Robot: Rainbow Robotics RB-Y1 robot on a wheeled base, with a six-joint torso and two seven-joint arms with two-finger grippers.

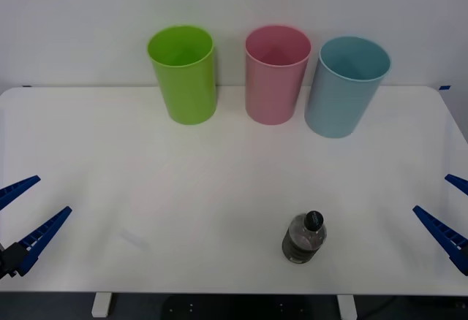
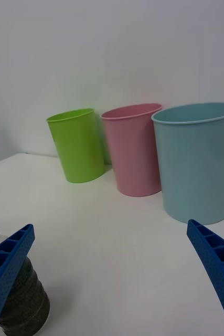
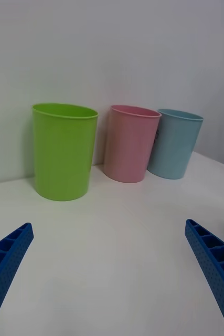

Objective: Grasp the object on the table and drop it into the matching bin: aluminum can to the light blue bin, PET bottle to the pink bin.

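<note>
The PET bottle point(image 1: 303, 238), clear with a black cap and dark contents, stands upright near the front edge of the white table point(image 1: 146, 159), right of centre. In the right wrist view the bottle point(image 2: 25, 307) is partly behind one blue finger point(image 2: 7, 262). The pink bin point(image 1: 276, 75) stands in the middle of the back row, with the light blue bin point(image 1: 345, 86) to its right. My right gripper point(image 1: 431, 193) is open at the table's right edge, well clear of the bottle. My left gripper point(image 1: 53, 194) is open at the left edge.
A lime green bin point(image 1: 184, 75) stands at the left end of the back row, close to the wall. All three bins also appear in the wrist views: green point(image 3: 63, 152), pink point(image 3: 130, 144), light blue point(image 2: 198, 163). Bare white tabletop lies between bottle and bins.
</note>
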